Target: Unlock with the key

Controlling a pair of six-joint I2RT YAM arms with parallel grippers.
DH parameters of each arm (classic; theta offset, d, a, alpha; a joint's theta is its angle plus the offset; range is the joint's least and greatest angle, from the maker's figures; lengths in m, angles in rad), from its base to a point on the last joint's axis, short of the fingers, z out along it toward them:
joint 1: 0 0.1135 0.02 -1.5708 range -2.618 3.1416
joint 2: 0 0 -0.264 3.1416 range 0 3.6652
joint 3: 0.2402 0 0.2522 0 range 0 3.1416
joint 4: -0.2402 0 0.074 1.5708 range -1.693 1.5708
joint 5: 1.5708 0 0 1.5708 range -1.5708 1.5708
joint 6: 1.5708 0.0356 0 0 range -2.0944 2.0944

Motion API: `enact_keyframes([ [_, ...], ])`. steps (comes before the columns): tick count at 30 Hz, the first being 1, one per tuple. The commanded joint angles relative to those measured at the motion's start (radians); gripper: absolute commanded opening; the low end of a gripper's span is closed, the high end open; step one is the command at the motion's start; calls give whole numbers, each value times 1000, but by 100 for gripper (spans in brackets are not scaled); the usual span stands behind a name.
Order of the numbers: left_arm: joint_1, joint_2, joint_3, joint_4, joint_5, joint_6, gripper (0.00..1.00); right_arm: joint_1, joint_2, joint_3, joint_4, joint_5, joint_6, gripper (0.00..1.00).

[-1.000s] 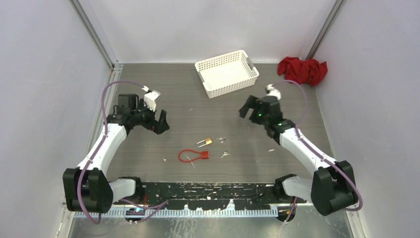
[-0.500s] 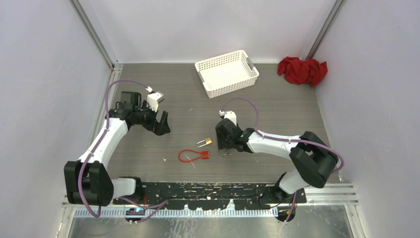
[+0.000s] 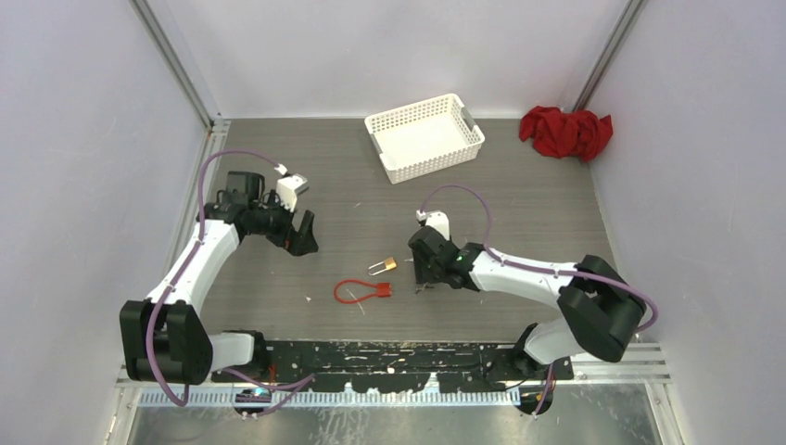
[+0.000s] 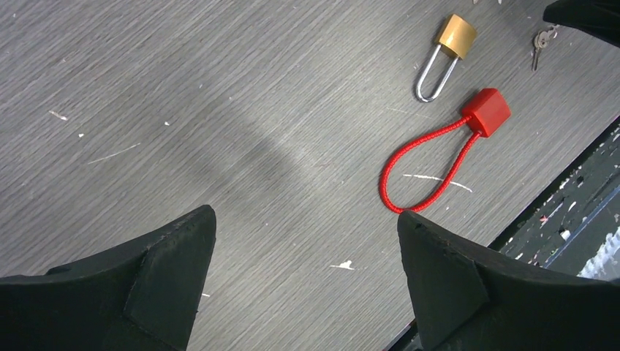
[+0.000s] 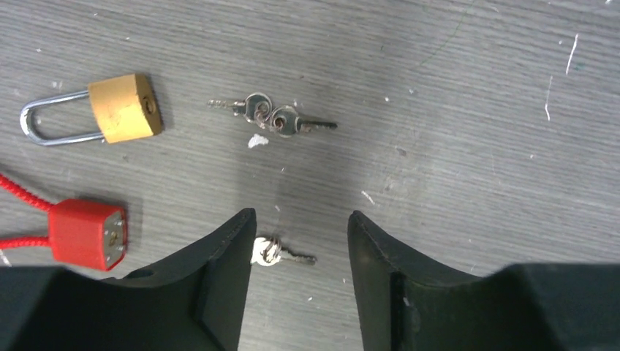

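Keys, seemingly three; one padlock, one cable-lock.

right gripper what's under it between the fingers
A small key lies on the table below the right gripper, jaws apart; one finger covers part of its ring end.

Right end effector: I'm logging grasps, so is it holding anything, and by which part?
Nothing is held. The right end effector stands open over a small key lying on the table.
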Motion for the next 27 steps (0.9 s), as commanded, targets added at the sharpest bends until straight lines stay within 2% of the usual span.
enact_keyframes([
  [1,-2,-4,34,-18,39,25,94,27,-81,-24,-29,-3,65,52],
  [9,-3,5,47,-23,43,19,93,91,-50,-32,-27,-1,113,46],
  [27,-2,5,47,-42,34,32,88,96,30,7,14,13,101,24],
])
